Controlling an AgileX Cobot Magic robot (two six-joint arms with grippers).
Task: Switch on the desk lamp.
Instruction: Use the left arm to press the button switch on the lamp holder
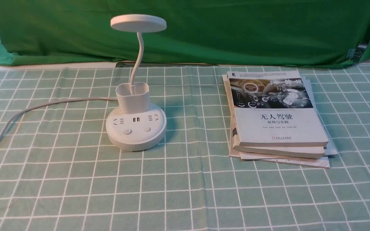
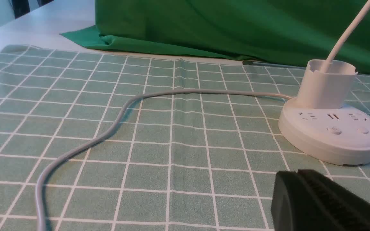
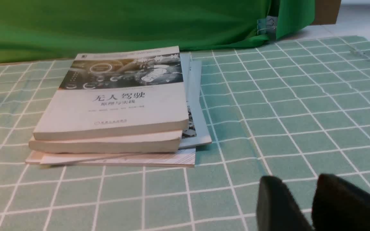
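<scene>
Green-and-white checked tablecloth (image 1: 185,179) covers the surface beneath the desk lamp (image 1: 136,128), which stands upright on it; behind the lamp hangs a dark green curtain (image 1: 204,32), with white surface showing past its edges. To the lamp's right, well apart, lies a stack of books and papers (image 1: 278,112); the curtain's binder clip (image 1: 351,54) is farther right and behind. From the lamp's left side a grey power cord (image 1: 43,104) curves away, its far end cut off by the front view's edge. The left wrist view cuts off the lamp's head, and the lower layers of the stack are mostly hidden by the top book. One lamp, one cord and one stack can be counted; the lamp's base has two round buttons (image 1: 127,131). The left gripper (image 2: 295,175) has its fingertips pressed together, nothing visible between them; the right gripper (image 3: 299,181) has its fingers spread slightly, near the camera and blurred.
</scene>
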